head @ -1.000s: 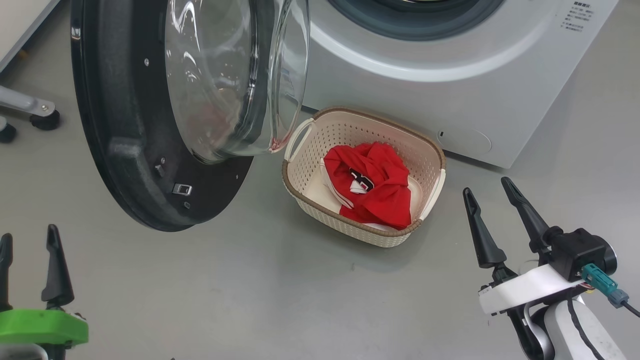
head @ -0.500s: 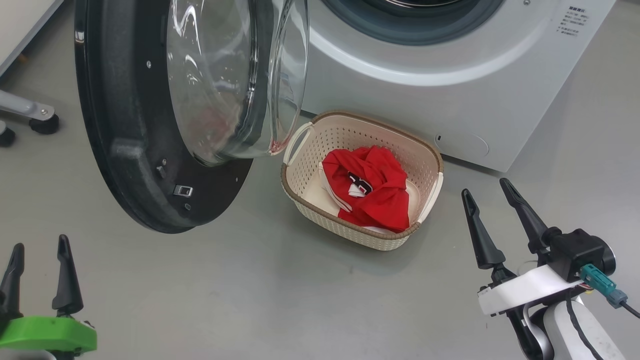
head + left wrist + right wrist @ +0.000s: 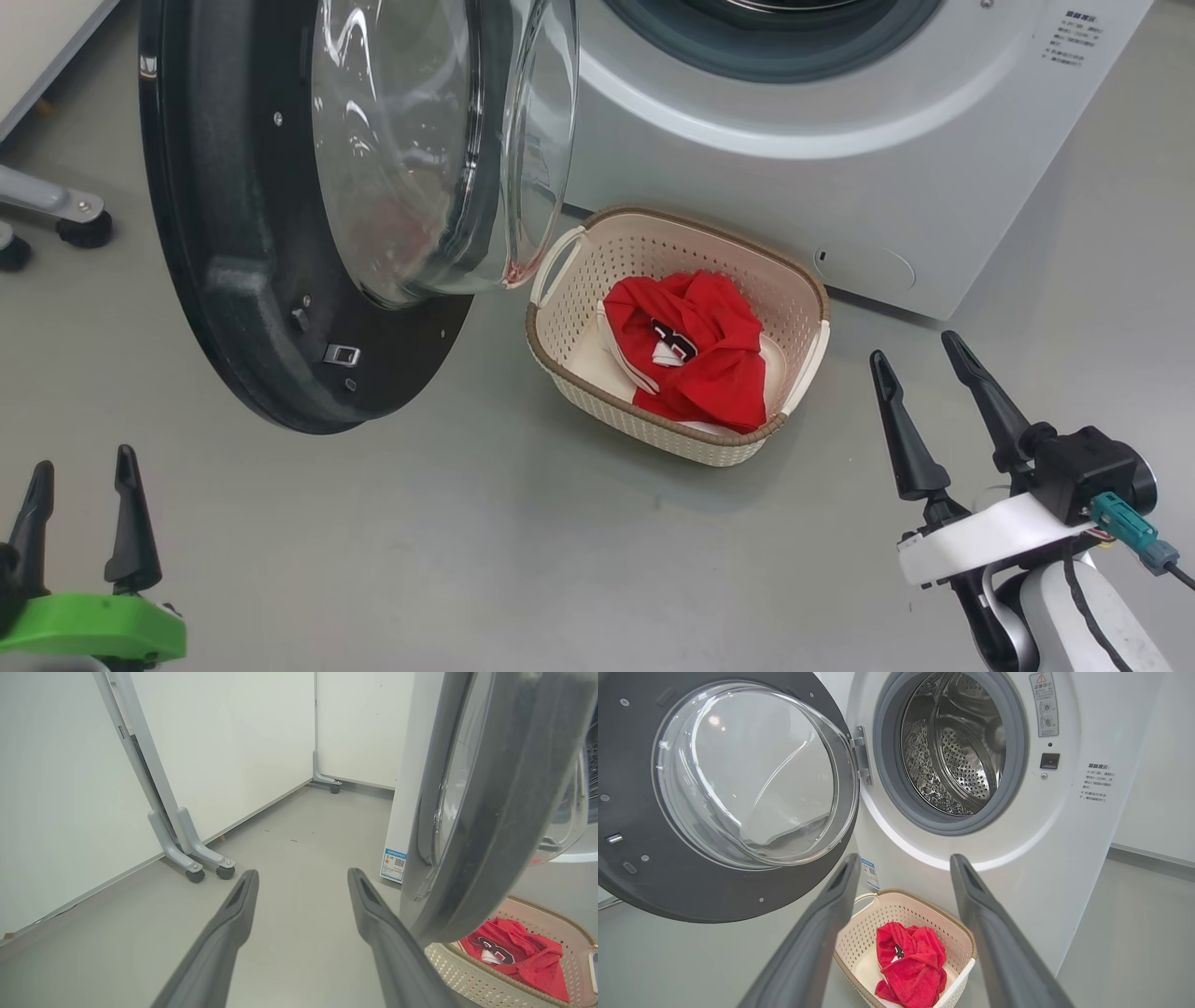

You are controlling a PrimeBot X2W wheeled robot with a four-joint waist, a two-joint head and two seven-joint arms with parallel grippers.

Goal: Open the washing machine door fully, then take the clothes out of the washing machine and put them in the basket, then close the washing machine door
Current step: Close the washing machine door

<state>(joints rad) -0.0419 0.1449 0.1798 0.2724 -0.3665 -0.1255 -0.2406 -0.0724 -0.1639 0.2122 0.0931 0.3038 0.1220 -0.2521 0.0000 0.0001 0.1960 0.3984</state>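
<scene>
The big white front-loading washing machine (image 3: pixel 803 187) stands with its large round door (image 3: pixel 219 243) swung out to the robot's left. The door is a wide black rim around a bulging clear glass bowl (image 3: pixel 420 149), and it hangs on a metal hinge (image 3: pixel 861 753). A grey rubber seal (image 3: pixel 896 798) rings the mouth, and the right wrist view looks straight into the perforated steel drum (image 3: pixel 966 751).

On the grey floor (image 3: pixel 467 551), just in front of the washer's lower front, sits the small cream perforated plastic basket (image 3: pixel 607 257) with a brown woven-look rim. Its left loop handle lies just beside the lower edge of the glass bowl. The red clothes (image 3: pixel 705 359) with white trim lie bunched inside it, with a scrap of black and white lettering showing on top. A round flap (image 3: pixel 864 266) is set in the washer's front, just past the basket's right end.

The left pincer (image 3: pixel 82 457), on a bright green mount (image 3: pixel 93 630), hangs low at the lower left, below the door's rim and apart from it. Its two dark fingers are spread wide with nothing between them. The left wrist view looks past them to white panels on grey wheeled feet (image 3: pixel 205 865).

The right pincer (image 3: pixel 912 344) is off to the basket's right, not touching it. Its fingers are also splayed wide and hold nothing. In the right wrist view the basket shows between them.
</scene>
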